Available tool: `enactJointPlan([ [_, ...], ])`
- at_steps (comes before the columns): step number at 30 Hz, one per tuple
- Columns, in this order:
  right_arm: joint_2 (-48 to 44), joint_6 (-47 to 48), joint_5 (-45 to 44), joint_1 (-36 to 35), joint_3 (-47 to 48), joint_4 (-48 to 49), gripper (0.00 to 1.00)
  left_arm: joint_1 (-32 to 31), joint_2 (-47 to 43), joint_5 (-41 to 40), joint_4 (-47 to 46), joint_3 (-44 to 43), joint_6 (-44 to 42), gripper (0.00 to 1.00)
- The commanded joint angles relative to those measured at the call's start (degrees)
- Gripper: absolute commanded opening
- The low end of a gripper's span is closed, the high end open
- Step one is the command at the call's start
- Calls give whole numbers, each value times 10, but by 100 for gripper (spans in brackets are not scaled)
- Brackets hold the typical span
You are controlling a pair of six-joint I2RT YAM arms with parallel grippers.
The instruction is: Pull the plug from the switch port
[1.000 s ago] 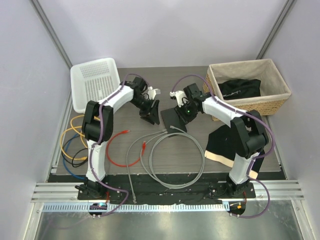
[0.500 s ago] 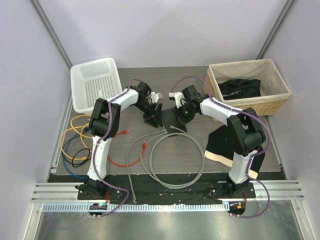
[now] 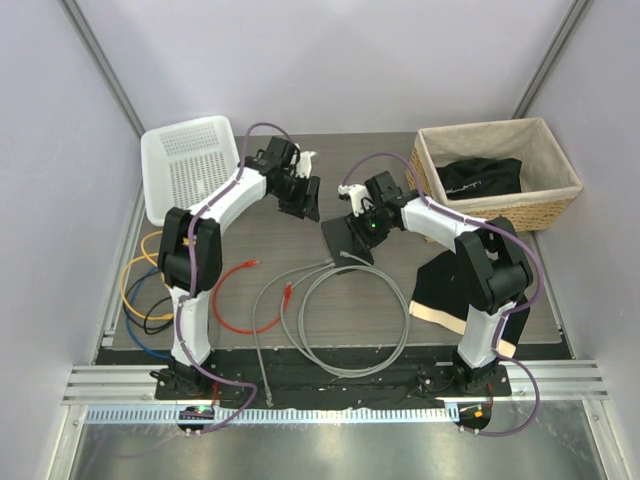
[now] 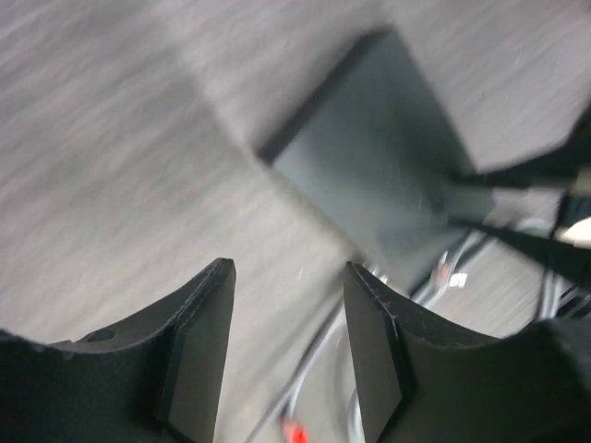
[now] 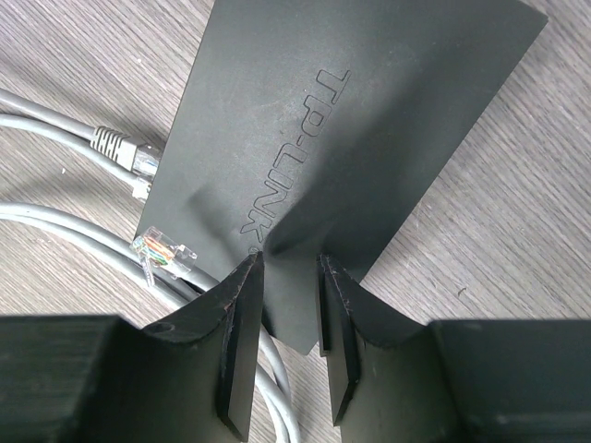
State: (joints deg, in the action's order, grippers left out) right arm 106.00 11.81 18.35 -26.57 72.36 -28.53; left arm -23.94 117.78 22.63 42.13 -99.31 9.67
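Top external shows the switch [image 3: 343, 238] lying mid-table, with the right gripper's parted fingers over its right side. The left gripper [image 3: 303, 196] hangs apart from it, up and to the left, holding nothing. A grey cable [image 3: 350, 310] loops toward the near edge, and its plug [image 3: 346, 258] lies just beside the switch's near edge. The plug looks to be out of the port, so the pull seems done. Left wrist, blurred, shows its own jaws spread and empty, with the switch [image 4: 369, 175] ahead of them and well clear of the gap. Right wrist shows its fingers parted over the switch's flat top, the flat black body [image 5: 351, 120] reaching away from the jaws. The grey plug [image 5: 120, 149] rests at the switch's left side; whether it touches the edge I cannot tell.
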Motion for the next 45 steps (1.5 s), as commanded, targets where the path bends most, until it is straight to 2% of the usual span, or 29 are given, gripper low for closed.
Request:
enactJointPlan([
  [1,-11,2,-19,-4,-24,-20,37,6,57,63,-111,-7,54,54],
  [6,-15,4,-18,-3,-39,-19,37,-11,47,165,-151,67,50,55],
  [10,-9,1,-14,-4,-41,-17,37,-17,46,198,-156,111,59,56],
  [13,-1,-1,-11,-4,-33,-20,37,-19,48,210,-169,141,59,63],
  [20,4,-3,-10,-3,-27,-23,37,-21,64,204,-142,126,40,57],
  [26,-3,-2,-12,-4,-32,-23,37,-20,56,210,-71,134,-15,55],
  [30,-4,-2,-12,-4,-36,-22,37,-22,46,198,-74,152,-26,55],
  [38,-1,-3,-12,-4,-32,-24,37,-49,62,191,-57,133,-38,55],
  [45,-11,0,-14,-3,-47,-20,37,-48,69,183,-54,131,-44,54],
])
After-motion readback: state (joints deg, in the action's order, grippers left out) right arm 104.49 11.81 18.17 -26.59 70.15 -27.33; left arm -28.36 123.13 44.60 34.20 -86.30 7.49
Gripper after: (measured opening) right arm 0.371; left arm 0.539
